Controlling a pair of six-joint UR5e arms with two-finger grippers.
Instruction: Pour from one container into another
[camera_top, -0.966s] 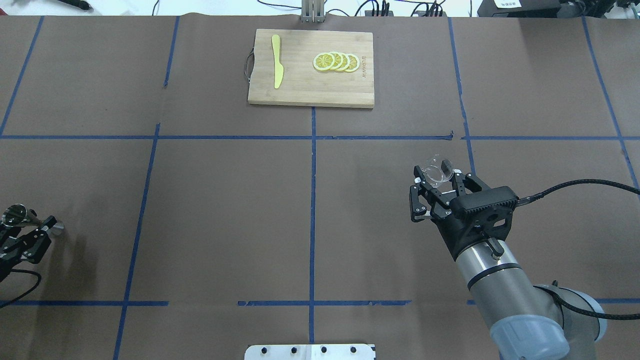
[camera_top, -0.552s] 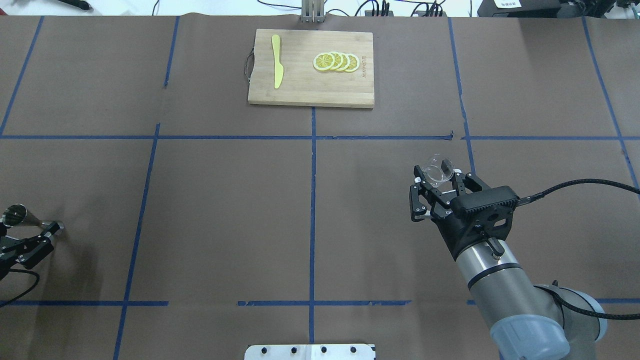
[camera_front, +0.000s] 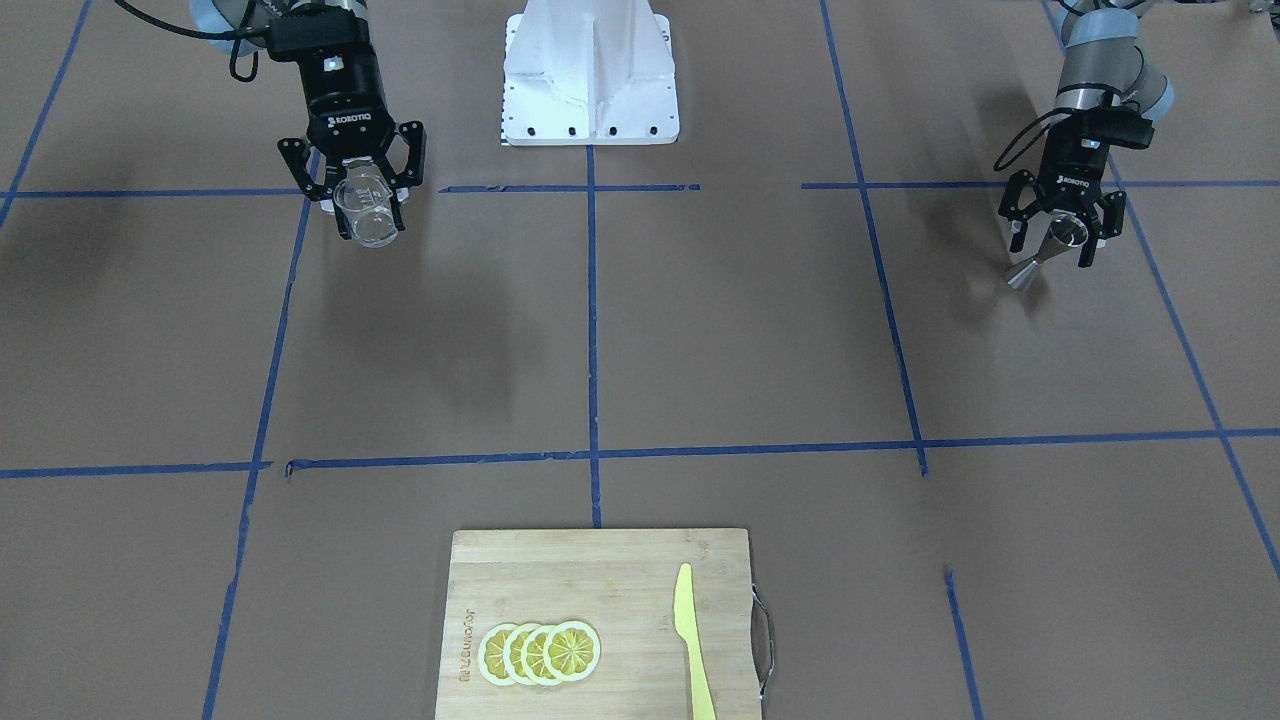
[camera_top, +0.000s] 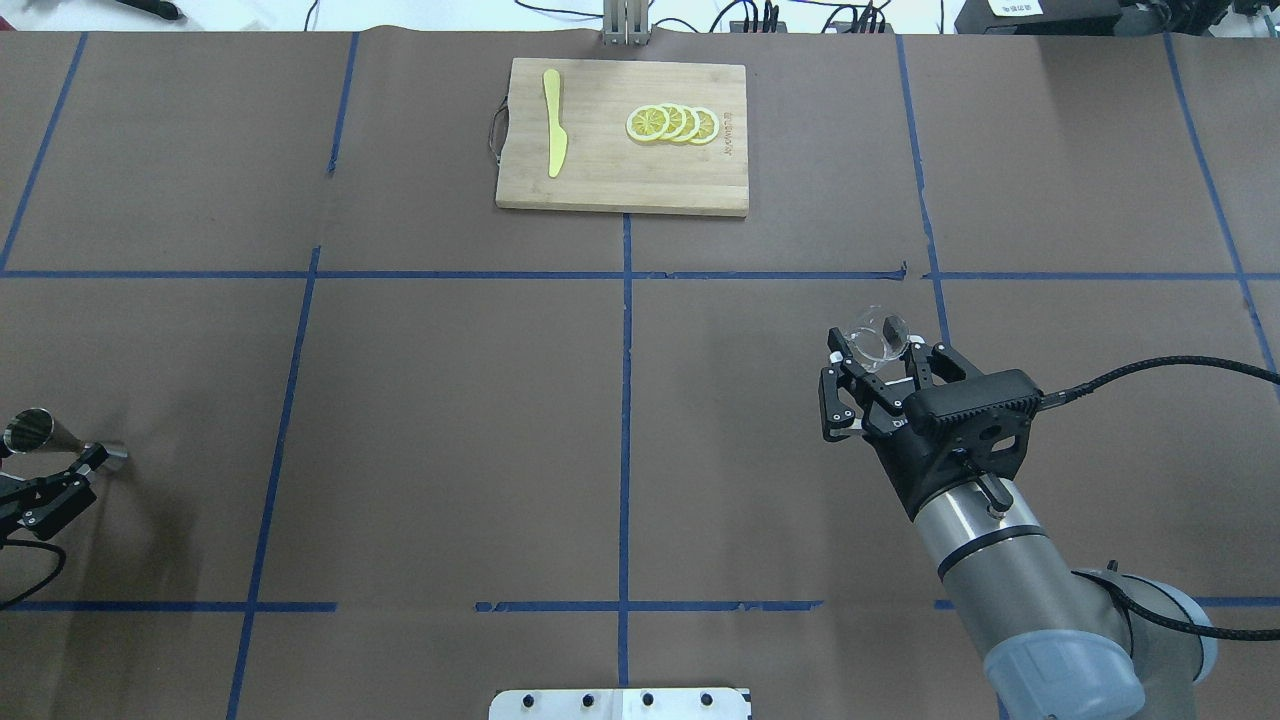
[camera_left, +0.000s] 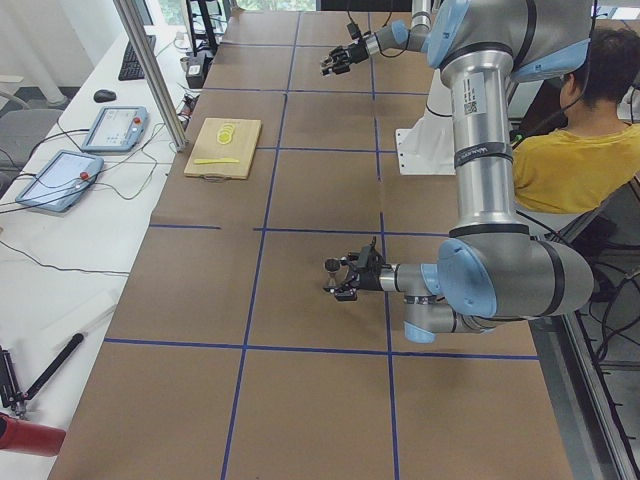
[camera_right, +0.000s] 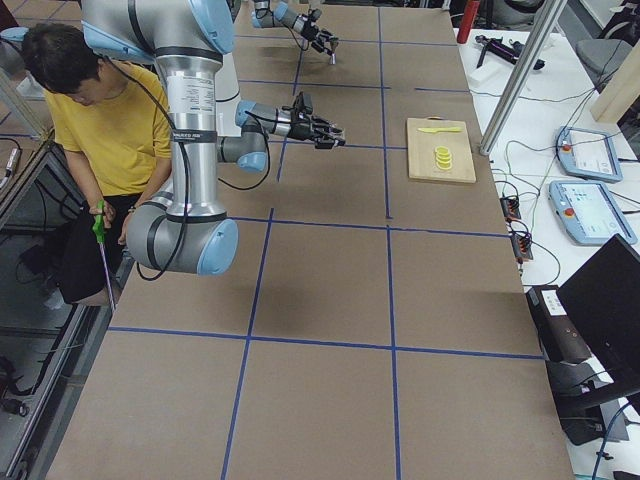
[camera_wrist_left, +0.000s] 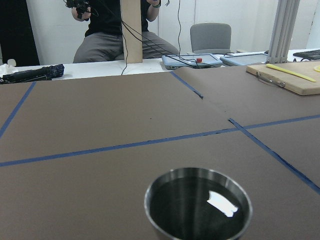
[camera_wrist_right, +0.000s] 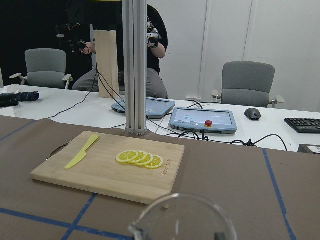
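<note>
The steel jigger (camera_top: 60, 440) stands upright on the brown table near the robot's left edge; its open rim (camera_wrist_left: 197, 202) fills the bottom of the left wrist view. My left gripper (camera_front: 1058, 240) is open, with its fingers (camera_top: 72, 478) spread on either side of the jigger and not touching it. My right gripper (camera_top: 878, 362) is shut on the clear glass cup (camera_top: 872, 340) and holds it above the table on the right side. The cup (camera_front: 368, 212) shows clear against the paper. Its rim and pouring lip (camera_wrist_right: 182, 217) are seen from the right wrist.
A wooden cutting board (camera_top: 600, 185) with lemon slices (camera_top: 672, 124) and a yellow knife (camera_top: 553, 122) lies at the far middle. The robot's white base plate (camera_front: 590, 90) sits at the near edge. A seated person in yellow (camera_left: 560, 160) is beside the robot.
My left gripper has opened fully around the jigger, which stays standing in place. The right gripper and the cup have barely moved.
</note>
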